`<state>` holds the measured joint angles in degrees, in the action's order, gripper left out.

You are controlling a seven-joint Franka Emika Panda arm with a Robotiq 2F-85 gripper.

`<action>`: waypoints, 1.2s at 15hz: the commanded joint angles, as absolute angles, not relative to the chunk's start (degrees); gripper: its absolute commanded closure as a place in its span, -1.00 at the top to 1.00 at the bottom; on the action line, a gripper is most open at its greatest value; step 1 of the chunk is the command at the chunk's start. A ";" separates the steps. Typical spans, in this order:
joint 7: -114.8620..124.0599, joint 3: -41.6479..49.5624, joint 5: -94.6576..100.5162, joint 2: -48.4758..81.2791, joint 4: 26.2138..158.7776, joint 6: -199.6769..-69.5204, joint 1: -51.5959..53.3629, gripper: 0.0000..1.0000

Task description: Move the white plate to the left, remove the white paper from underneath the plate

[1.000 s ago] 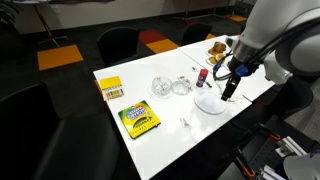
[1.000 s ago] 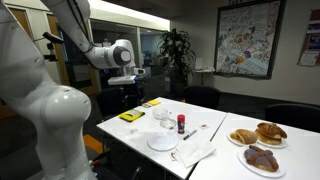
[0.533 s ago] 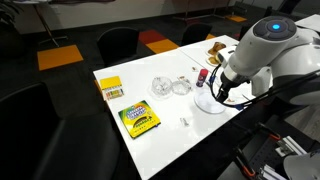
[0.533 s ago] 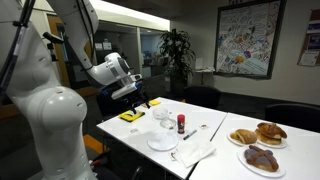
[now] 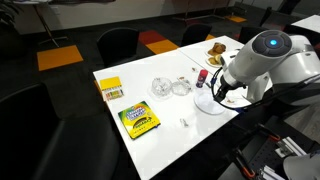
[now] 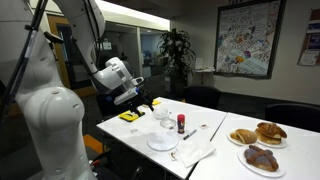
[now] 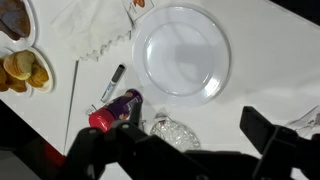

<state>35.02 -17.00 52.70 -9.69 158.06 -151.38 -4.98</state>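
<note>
The white plate (image 7: 182,52) lies flat and empty on the white table; it shows in both exterior views (image 5: 210,104) (image 6: 163,142). A wrinkled white paper (image 7: 90,28) (image 6: 196,153) lies beside the plate; I cannot tell whether any part of it reaches under the plate. My gripper (image 7: 185,150) (image 5: 222,95) (image 6: 141,103) is open and empty. It hangs above the table next to the plate.
A red-capped bottle (image 7: 115,110) (image 6: 181,123) and a marker (image 7: 112,82) lie near the plate. Pastry plates (image 7: 25,68) (image 6: 262,157) sit at one table end. A crayon box (image 5: 139,120), a yellow box (image 5: 111,88) and glass bowls (image 5: 162,87) sit toward the other.
The arm has swung and lowered, bringing the open gripper closer to the table near the plate. Nothing on the table has moved.
</note>
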 commanded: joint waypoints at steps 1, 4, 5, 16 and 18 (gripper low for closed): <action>35.02 -17.00 52.70 -9.70 158.06 -151.38 -4.98 1.00; 36.36 -15.15 55.00 -5.11 157.07 -152.96 -7.44 1.00; 38.18 -14.55 56.29 -3.44 156.67 -152.81 -8.40 1.00; 55.56 -10.64 67.83 16.81 144.80 -157.76 -8.90 1.00; 56.97 -10.52 68.74 19.95 142.82 -158.68 -8.73 1.00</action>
